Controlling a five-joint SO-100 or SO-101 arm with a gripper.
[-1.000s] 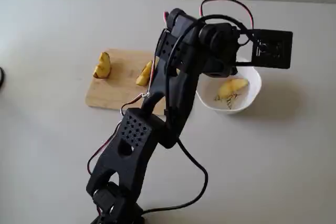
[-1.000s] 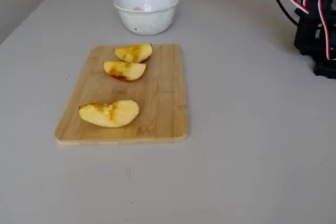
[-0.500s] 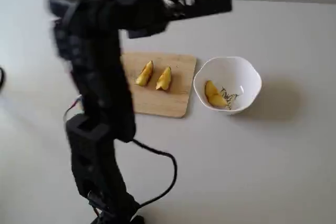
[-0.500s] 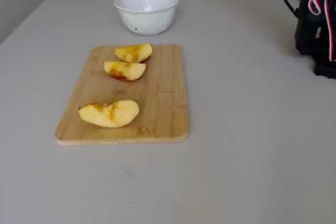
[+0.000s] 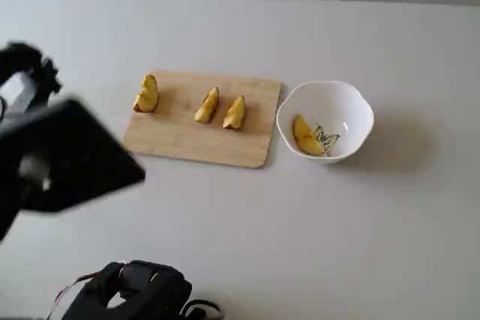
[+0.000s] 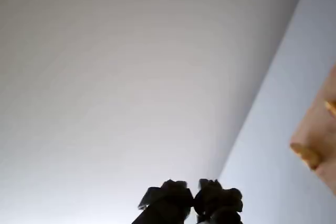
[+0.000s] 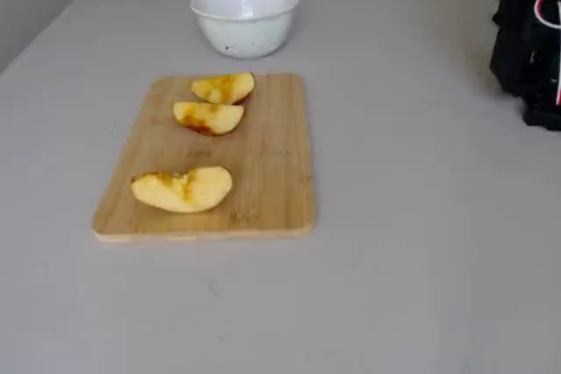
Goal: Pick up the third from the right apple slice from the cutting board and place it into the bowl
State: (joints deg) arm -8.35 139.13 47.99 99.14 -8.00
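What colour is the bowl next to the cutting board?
White, with a small greyish print inside, seen best in a fixed view: the bowl right of the cutting board.

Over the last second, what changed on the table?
The arm swung away from above the bowl to the left edge of a fixed view, uncovering the board. The claw now faces the wall, holding nothing visible. Unchanged: three slices on the board, one slice in the bowl.
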